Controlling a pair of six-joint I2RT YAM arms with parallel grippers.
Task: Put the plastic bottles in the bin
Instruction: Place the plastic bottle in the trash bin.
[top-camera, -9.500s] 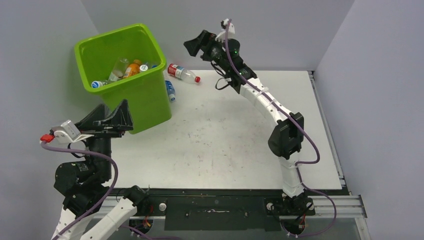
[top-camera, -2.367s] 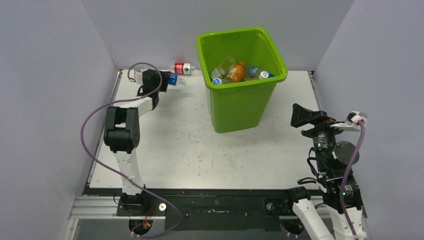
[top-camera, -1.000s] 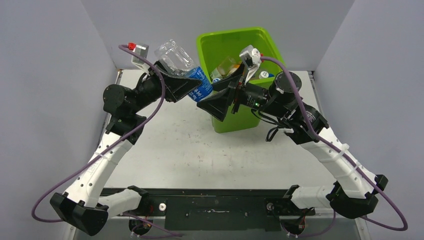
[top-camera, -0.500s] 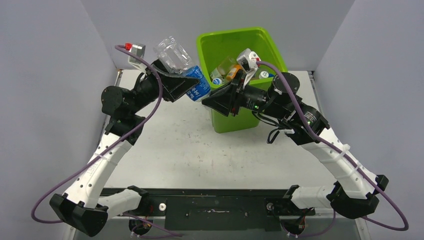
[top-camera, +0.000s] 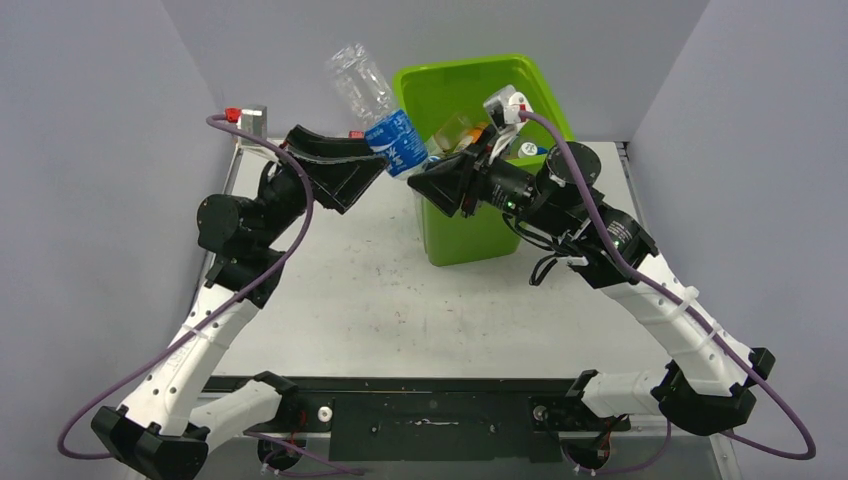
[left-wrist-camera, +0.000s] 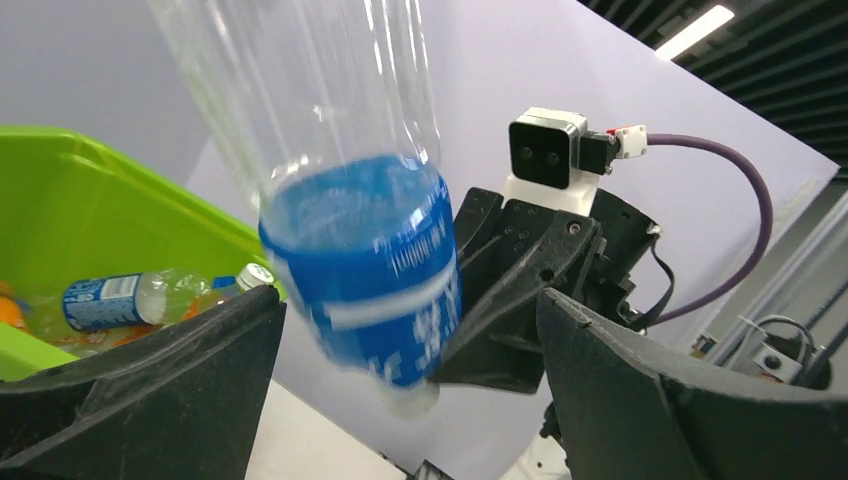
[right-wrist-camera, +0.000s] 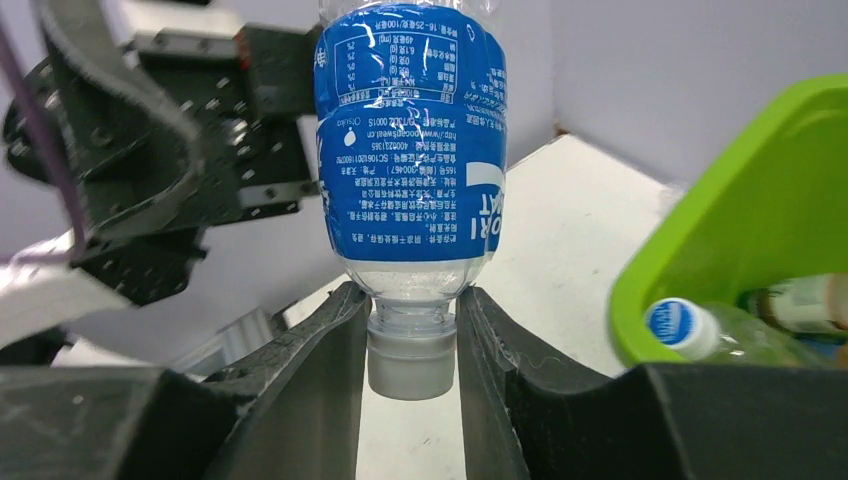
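While the left gripper (left-wrist-camera: 405, 300) stands released, its jaws spread wide on either side of the blue-labelled bottle (top-camera: 385, 115) with no grip on it, that clear bottle hangs tilted and cap-down above the table (top-camera: 400, 300), just beside the bin's left rim. To its right, the right gripper (right-wrist-camera: 410, 295) is clenched on the bottle's neck. Farther right the lime-green bin (top-camera: 480, 220) stands upright, other bottles (left-wrist-camera: 130, 298) lying inside

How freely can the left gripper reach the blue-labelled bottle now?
Probably yes: the left gripper is open, the bottle close in front, nothing between them; the right gripper grips only its cap end.
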